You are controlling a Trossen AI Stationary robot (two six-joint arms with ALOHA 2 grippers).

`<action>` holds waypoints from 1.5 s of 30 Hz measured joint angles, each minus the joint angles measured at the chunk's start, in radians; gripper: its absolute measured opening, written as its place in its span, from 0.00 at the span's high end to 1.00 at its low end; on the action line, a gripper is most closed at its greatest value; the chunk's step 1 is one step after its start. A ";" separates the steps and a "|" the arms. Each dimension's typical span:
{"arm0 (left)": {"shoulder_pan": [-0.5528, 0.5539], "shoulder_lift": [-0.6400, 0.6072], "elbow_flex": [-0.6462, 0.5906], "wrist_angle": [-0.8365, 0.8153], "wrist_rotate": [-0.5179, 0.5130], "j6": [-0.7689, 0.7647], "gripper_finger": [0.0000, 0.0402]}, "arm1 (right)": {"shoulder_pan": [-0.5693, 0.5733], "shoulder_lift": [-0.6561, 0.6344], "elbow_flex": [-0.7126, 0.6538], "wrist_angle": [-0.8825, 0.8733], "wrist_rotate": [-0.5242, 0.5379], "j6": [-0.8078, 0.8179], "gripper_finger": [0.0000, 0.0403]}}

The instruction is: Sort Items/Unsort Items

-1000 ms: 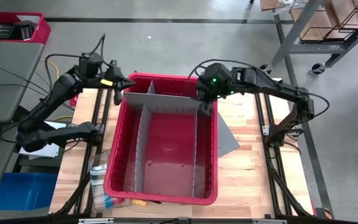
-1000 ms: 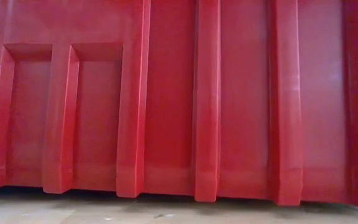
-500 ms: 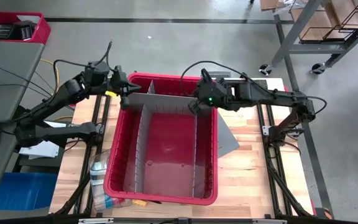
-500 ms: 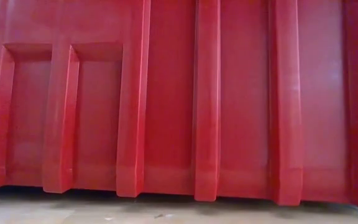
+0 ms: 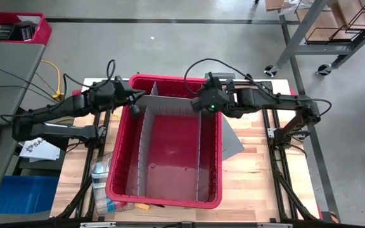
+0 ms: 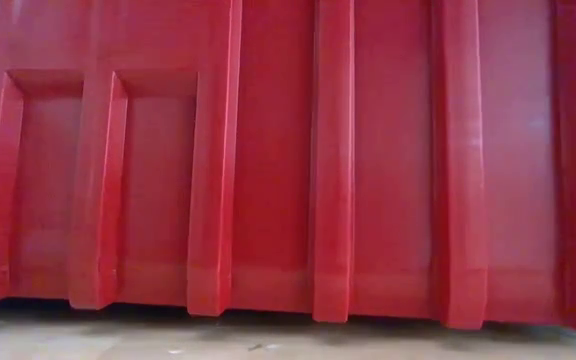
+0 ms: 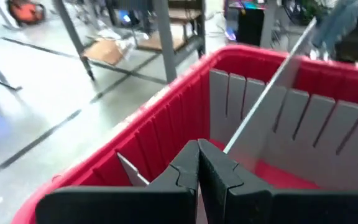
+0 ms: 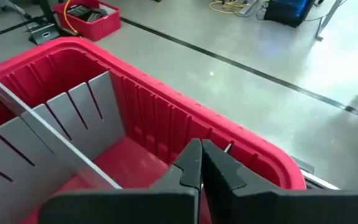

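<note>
Your left gripper (image 7: 197, 163) and right gripper (image 8: 201, 163) are both keeping their fingers closed on nothing, hovering at the far corners of the large red plastic bin (image 5: 118, 158) with grey dividers (image 5: 141, 149). Small colourful items (image 5: 116, 204) are lying on the wooden surface (image 5: 252, 183) beside the bin's near left corner.

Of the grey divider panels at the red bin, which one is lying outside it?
The flat grey panel on the wooden table, against the red bin on the right arm's side. The other dividers stand upright inside the bin.
</note>
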 joint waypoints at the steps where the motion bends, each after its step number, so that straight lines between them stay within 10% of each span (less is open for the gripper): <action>1: -0.010 -0.005 -0.006 0.004 -0.023 -0.007 1.00 | 0.000 0.006 0.000 0.000 0.001 0.006 1.00; 25: -0.047 -0.010 -0.177 0.194 -0.048 -0.144 1.00 | 0.023 0.140 0.001 -0.001 0.043 0.062 1.00; 34: -0.048 -0.035 -0.022 0.156 -0.014 -0.027 1.00 | 0.032 0.091 0.070 0.072 -0.006 -0.107 1.00; 45: -0.086 0.071 0.435 -0.736 0.149 -0.297 1.00 | 0.042 0.089 0.231 0.056 -0.025 -0.346 1.00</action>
